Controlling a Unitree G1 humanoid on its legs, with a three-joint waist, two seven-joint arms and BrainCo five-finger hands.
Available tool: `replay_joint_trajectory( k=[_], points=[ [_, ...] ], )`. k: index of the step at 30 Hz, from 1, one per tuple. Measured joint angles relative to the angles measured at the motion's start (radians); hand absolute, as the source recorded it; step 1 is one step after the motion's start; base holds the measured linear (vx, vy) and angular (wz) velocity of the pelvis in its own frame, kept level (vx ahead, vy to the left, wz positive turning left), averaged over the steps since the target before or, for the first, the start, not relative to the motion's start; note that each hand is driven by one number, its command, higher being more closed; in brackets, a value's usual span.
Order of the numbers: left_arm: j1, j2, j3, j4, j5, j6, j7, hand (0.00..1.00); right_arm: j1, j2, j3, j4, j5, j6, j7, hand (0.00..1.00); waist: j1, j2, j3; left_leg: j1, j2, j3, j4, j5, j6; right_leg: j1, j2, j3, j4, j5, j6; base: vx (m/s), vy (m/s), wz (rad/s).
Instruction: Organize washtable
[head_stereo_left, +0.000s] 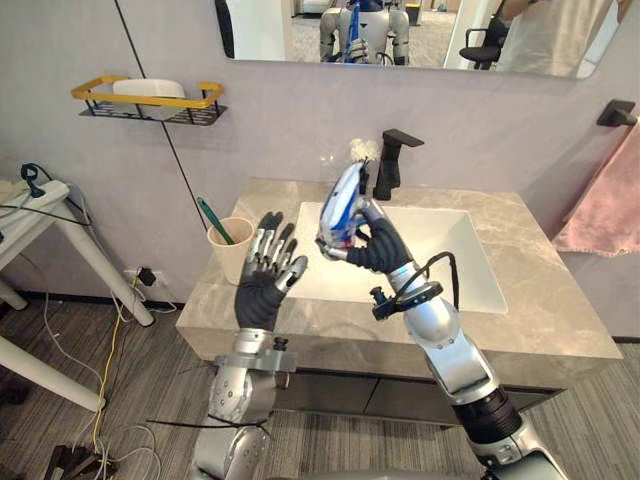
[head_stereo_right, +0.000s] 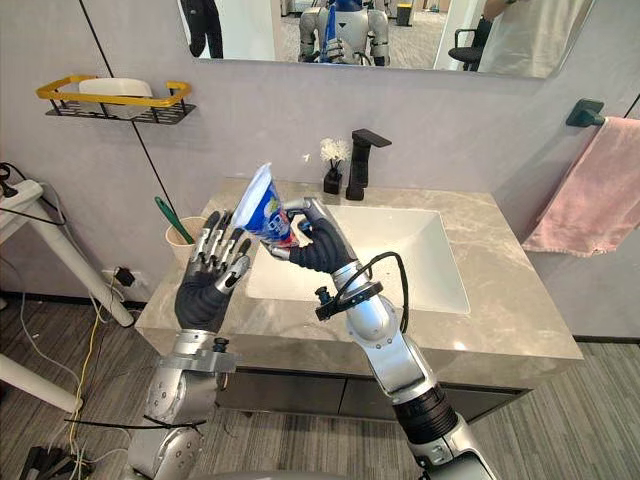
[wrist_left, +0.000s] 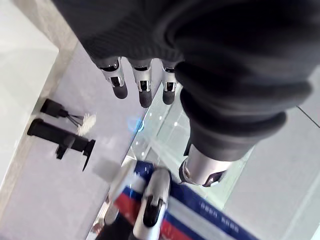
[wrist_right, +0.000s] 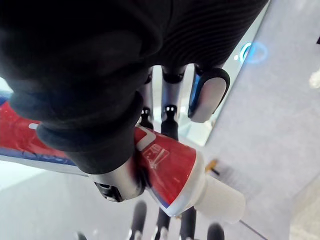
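One toothpaste tube (head_stereo_left: 342, 205), our right hand (head_stereo_left: 375, 245) gripping it, left hand (head_stereo_left: 262, 285) open; next we're likely needing the left hand on the tube too.

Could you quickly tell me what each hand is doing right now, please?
Left hand: open, holding nothing.
Right hand: shut on the toothpaste tube.
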Motion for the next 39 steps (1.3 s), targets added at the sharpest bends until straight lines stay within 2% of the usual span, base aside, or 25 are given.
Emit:
replay_joint_trajectory(
  k=[5,8,13,22,30,39],
  points=[
    [0.002,-0.014,0.027,0.013,0.013,0.000,0.000,0.00,0.000,0.010,-0.011,0.000,0.009,0.000,0.015,1.00,0.000,-0.001,0.000,0.000,0.000,0.000,-0.001,0.000,0.000,0.000,0.000,0.000,0.000,0.000,0.000,0.00,0.000,0.00],
    [0.002,-0.016,-0.016,0.013,0.013,0.000,0.000,0.00,0.016,0.018,-0.007,0.016,0.007,0.000,0.030,1.00,0.001,-0.001,0.001,-0.002,0.000,-0.001,-0.001,0.000,0.000,0.000,-0.001,-0.001,0.000,0.000,0.000,0.00,0.000,0.00],
    [-0.003,-0.017,-0.050,0.011,0.015,0.000,-0.004,0.00,0.017,0.018,-0.007,0.089,-0.003,0.039,0.043,1.00,0.000,-0.003,0.002,-0.001,-0.001,-0.001,-0.001,0.000,0.000,0.001,-0.001,-0.002,0.000,0.000,0.000,0.00,0.000,0.00],
    [-0.004,-0.017,-0.069,-0.057,0.012,-0.001,-0.007,0.00,0.020,0.026,-0.008,0.171,-0.003,0.079,0.045,1.00,0.000,-0.008,0.005,-0.002,-0.003,-0.003,-0.002,0.000,0.000,0.001,-0.003,-0.004,0.000,0.000,0.000,0.00,0.000,0.00],
    [-0.021,-0.017,-0.145,-0.068,0.018,-0.001,-0.025,0.00,0.017,0.052,-0.007,0.214,-0.030,0.092,0.063,1.00,0.001,-0.012,0.010,-0.003,-0.003,-0.006,-0.002,0.000,0.000,0.001,-0.004,-0.007,0.000,0.000,0.000,0.00,0.000,0.00],
    [-0.047,-0.016,-0.145,-0.068,0.212,0.000,0.000,0.00,0.002,0.061,-0.004,0.237,-0.031,0.092,0.064,1.00,0.000,-0.014,0.011,-0.004,-0.003,-0.006,-0.001,0.000,0.000,-0.001,-0.004,-0.007,0.000,0.000,0.000,0.00,0.000,0.00]
  ],
)
